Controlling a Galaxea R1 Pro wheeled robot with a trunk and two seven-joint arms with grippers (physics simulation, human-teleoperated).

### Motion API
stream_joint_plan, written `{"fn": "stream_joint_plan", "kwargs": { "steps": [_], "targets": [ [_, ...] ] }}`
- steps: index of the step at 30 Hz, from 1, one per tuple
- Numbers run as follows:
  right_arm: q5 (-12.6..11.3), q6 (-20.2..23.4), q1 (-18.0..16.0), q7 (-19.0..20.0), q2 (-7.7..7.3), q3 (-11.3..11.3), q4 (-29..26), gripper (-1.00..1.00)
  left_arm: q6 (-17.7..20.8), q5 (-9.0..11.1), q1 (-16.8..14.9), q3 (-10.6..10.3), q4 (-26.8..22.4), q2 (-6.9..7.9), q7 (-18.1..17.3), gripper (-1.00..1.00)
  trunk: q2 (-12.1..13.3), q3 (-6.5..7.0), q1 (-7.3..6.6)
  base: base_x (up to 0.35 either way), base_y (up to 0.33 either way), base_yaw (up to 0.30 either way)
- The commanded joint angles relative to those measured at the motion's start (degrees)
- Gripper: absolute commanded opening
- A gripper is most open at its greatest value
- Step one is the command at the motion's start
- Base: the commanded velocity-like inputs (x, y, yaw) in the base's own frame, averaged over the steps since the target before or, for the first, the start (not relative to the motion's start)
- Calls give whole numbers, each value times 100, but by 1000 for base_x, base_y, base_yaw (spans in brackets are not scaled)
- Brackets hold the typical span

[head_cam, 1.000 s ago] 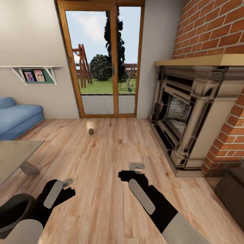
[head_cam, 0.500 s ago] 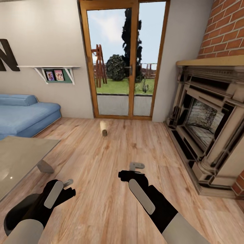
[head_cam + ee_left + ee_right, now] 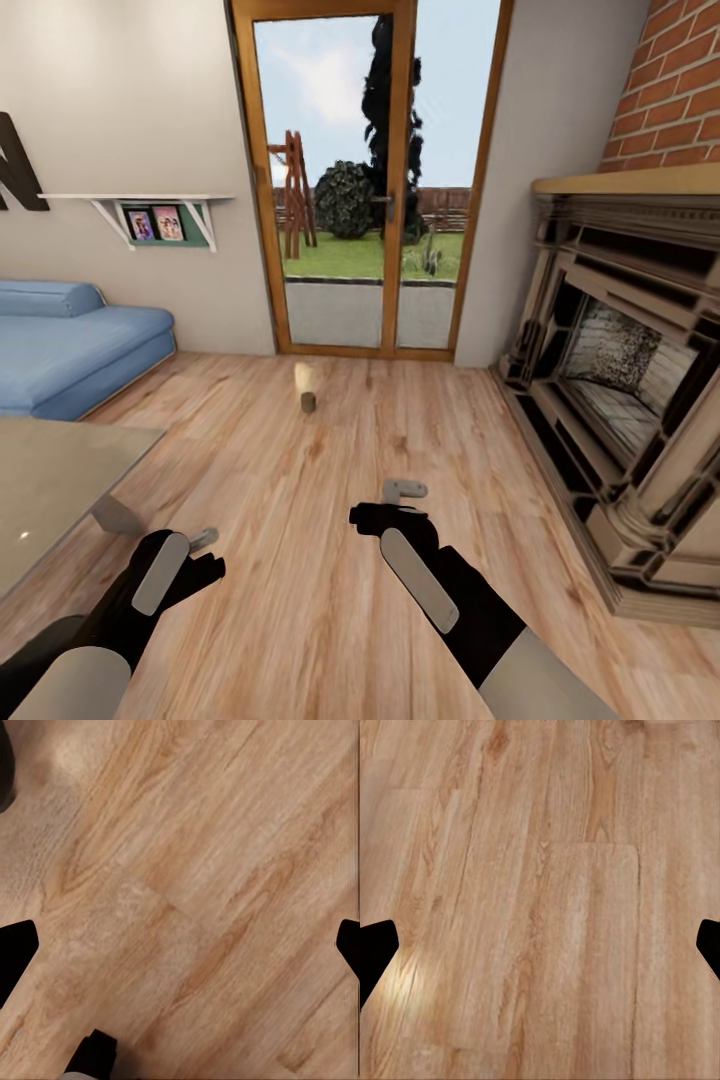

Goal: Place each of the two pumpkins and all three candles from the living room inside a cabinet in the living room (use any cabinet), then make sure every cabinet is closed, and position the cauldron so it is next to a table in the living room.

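One candle stands on the wood floor in front of the glass door: a brown candle [image 3: 308,403] with a pale glow above it. It is well ahead of my arms. My left gripper [image 3: 200,548] hovers low over the floor near the table corner. My right gripper [image 3: 402,497] hangs over bare planks in the middle. In each wrist view the black fingertips [image 3: 16,949] [image 3: 375,945] sit far apart at the picture's edges with only floor between them, so both are open and empty. A dark sliver [image 3: 28,650] beside my left forearm may be the cauldron. No pumpkins or cabinet are in view.
A grey-topped table [image 3: 55,470] stands at the left with a blue sofa [image 3: 70,340] behind it. A brick fireplace [image 3: 620,400] with a raised hearth fills the right side. A wood-framed glass door [image 3: 370,190] closes off the far wall. A wall shelf [image 3: 150,215] hangs above the sofa.
The whole view has swung and shifted, so the camera has moved: the fireplace slid right, the sofa and table came further in. Both arms hold the same pose.
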Motion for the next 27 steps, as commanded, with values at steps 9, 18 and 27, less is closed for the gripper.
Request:
{"fn": "stream_joint_plan", "kwargs": {
  "steps": [9, 18, 27],
  "targets": [
    [-43, 10, -11, -49, 3, 9, -7, 100, 10, 60, -3, -2, -19, -4, 52, 100, -3, -6, 3, 335, 0, 0],
    [-43, 53, -7, -42, -1, 7, 10, 100, 11, 60, -3, -2, -23, -4, 52, 100, -3, -6, 3, 335, 0, 0],
    [-43, 57, -8, -43, 5, 8, 15, 100, 10, 60, -3, -8, -25, -7, 52, 100, -3, -6, 3, 335, 0, 0]
  ]
}}
